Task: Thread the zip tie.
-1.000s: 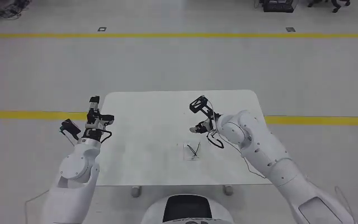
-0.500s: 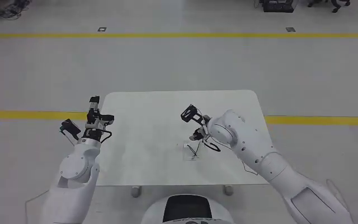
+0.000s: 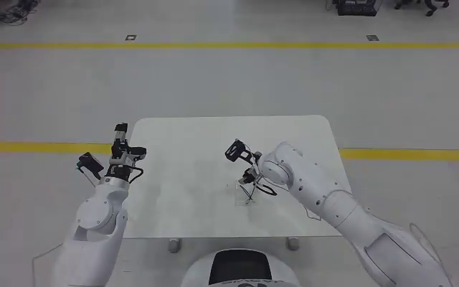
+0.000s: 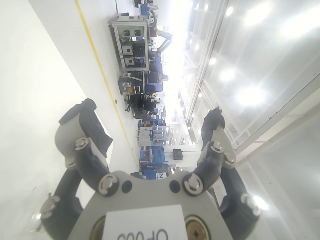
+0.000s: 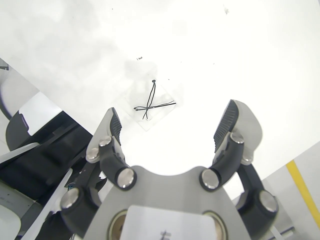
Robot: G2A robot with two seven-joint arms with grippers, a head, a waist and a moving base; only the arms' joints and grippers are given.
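Two thin black zip ties [image 5: 151, 103] lie crossed on a small clear square sheet [image 5: 160, 116] on the white table [image 3: 186, 143], near its front middle; in the top view the zip ties [image 3: 248, 191] show just below the right arm's wrist. My right gripper [image 5: 175, 116] hangs open above the table, its ribbed pads [image 5: 222, 121] empty, the ties a short way beyond them. My left gripper [image 4: 150, 116] is open and empty, held up off the table's left edge; in the top view the left gripper [image 3: 122, 143] points along that edge.
The table's front edge [image 5: 32, 86] runs some way in front of the clear sheet. A few small dark specks [image 5: 226, 11] dot the tabletop. A yellow floor line [image 3: 387, 153] passes beside the table.
The right arm has swung left and toward the front, bringing its wrist over the zip ties. The left arm has not moved.
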